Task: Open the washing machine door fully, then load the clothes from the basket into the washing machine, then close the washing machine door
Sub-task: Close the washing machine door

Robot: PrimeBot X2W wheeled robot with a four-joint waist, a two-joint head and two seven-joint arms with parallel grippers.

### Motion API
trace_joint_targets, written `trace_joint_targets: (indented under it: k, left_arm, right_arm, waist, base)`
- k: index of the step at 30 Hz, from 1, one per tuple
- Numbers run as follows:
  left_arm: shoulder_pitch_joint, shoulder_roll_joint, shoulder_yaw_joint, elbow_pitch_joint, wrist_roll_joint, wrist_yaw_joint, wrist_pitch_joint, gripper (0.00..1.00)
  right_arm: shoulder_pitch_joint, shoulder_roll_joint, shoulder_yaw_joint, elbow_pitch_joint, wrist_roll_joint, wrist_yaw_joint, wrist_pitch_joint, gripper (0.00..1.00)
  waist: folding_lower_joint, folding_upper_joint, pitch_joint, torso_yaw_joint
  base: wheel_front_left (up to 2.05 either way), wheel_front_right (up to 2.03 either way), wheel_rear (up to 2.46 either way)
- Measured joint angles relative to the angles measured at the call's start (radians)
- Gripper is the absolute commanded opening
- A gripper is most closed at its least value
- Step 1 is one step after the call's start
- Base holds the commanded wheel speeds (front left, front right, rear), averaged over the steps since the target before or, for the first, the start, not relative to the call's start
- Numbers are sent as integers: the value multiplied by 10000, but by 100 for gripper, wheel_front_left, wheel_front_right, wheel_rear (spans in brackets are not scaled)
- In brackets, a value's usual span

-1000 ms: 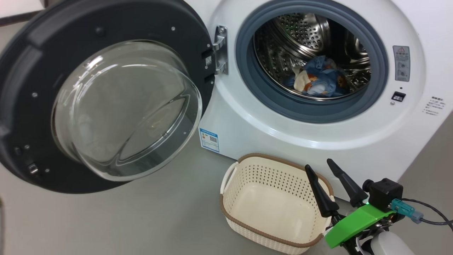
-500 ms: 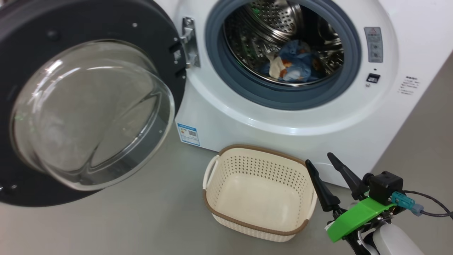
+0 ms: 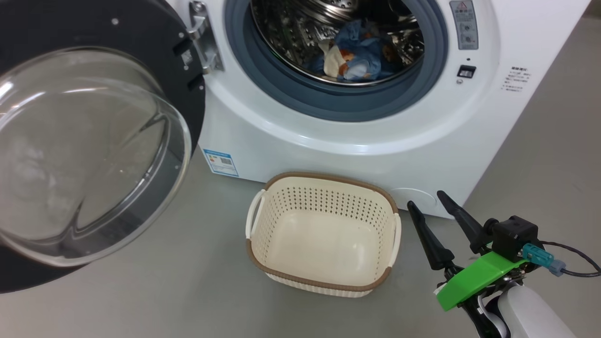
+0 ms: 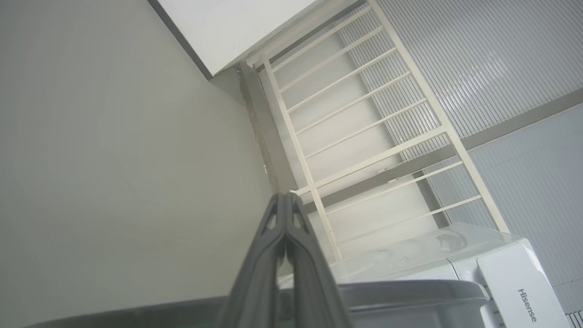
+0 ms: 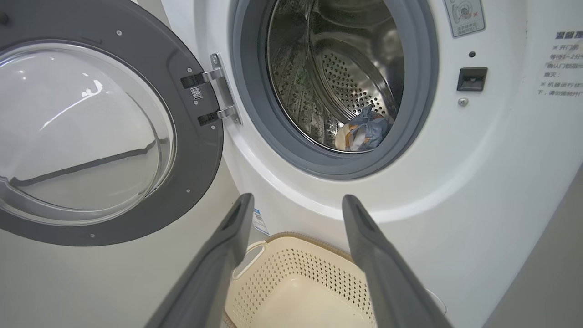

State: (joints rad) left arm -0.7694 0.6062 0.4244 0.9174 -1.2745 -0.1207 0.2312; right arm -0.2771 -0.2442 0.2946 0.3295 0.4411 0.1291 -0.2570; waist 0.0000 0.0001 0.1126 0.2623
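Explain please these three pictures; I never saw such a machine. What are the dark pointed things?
A robot with two arms took them. The dark points are its gripper fingers. The head camera looks down at a washer, its door open, and an empty basket on the floor; the clothes lie in the drum. The right gripper is open, holding nothing; its wrist camera looks between its fingers at the drum. The left wrist camera shows the left gripper shut, holding nothing, pointing toward a white rack.

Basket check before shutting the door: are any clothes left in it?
No, the basket is empty; the clothes lie in the drum.
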Motion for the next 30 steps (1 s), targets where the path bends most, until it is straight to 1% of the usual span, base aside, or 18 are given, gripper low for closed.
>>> trace_joint_targets:
  k: [4,10,13,21,24,29,30]
  left_arm:
    - [-350,263,-188,529,2,0,364,0]
    - [-686,479,-499,1160,15,-29,1093,0]
    - [-715,616,-683,1195,12,-27,1551,0]
    - [-560,715,-1099,1043,-174,-29,3058,0]
    - [-338,709,-1277,788,-297,-29,3662,0]
    - [221,658,-1505,10,-819,-27,5091,0]
    - [221,658,-1505,10,-819,-27,5091,0]
  right_arm:
    - [-67,0,-42,0,-2,0,0,100]
    - [-111,0,-107,-8,-4,0,0,100]
    - [-111,2,-123,-2,-13,0,0,100]
    - [-83,54,-180,-2,-8,0,0,100]
    - [-56,88,-178,0,15,0,0,100]
    - [221,205,-176,-2,69,0,0,100]
    - [221,205,-176,-2,69,0,0,100]
  waist:
    - [0,0,151,-136]
    - [0,0,263,-244]
    - [0,0,255,-244]
    - [0,0,-90,-187]
    - [0,0,-324,-141]
    - [0,0,-735,-30]
    - [0,0,-735,-30]
  base:
    - [0,0,0]
    - [0,0,0]
    - [0,0,0]
    - [0,0,0]
    - [0,0,0]
    - [0,0,0]
    - [0,0,0]
